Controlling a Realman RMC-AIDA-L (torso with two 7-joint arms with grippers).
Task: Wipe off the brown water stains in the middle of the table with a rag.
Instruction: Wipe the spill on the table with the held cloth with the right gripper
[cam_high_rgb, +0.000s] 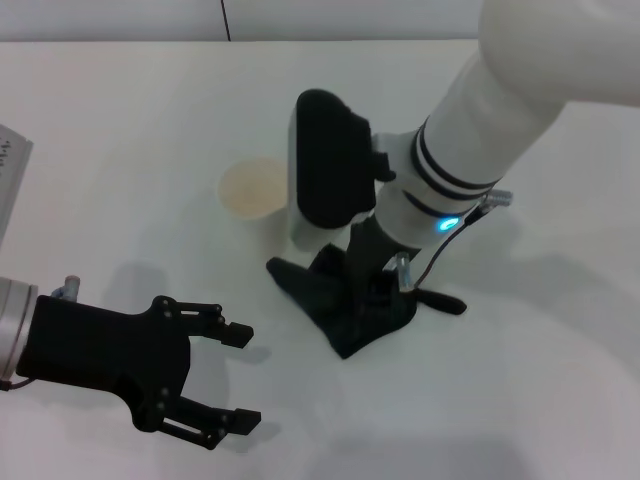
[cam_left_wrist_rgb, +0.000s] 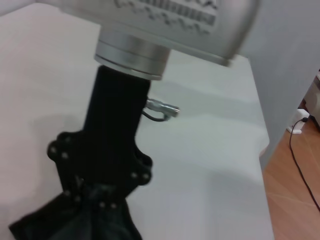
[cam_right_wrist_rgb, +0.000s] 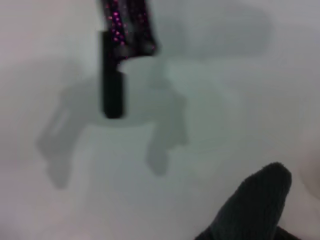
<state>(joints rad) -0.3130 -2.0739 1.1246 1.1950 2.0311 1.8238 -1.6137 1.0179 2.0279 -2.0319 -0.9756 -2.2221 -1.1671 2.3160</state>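
Note:
The dark rag (cam_high_rgb: 335, 305) lies bunched on the white table (cam_high_rgb: 120, 120) near the middle, with its thin tail (cam_high_rgb: 440, 299) sticking out to the right. My right gripper (cam_high_rgb: 372, 290) points down into the rag and is shut on its folds. The left wrist view shows the same: the right gripper (cam_left_wrist_rgb: 97, 197) pinches the gathered cloth (cam_left_wrist_rgb: 60, 225). A corner of the rag (cam_right_wrist_rgb: 255, 205) shows in the right wrist view. The brown water stains are not visible; the rag and arm may cover them. My left gripper (cam_high_rgb: 245, 377) is open and empty, low at the front left.
A white paper cup (cam_high_rgb: 252, 188) with a cream inside stands just behind and left of the rag, close to the right wrist's black housing (cam_high_rgb: 330, 160). A grey object (cam_high_rgb: 10, 170) sits at the far left edge. The table's edge and a wooden floor (cam_left_wrist_rgb: 295, 200) show in the left wrist view.

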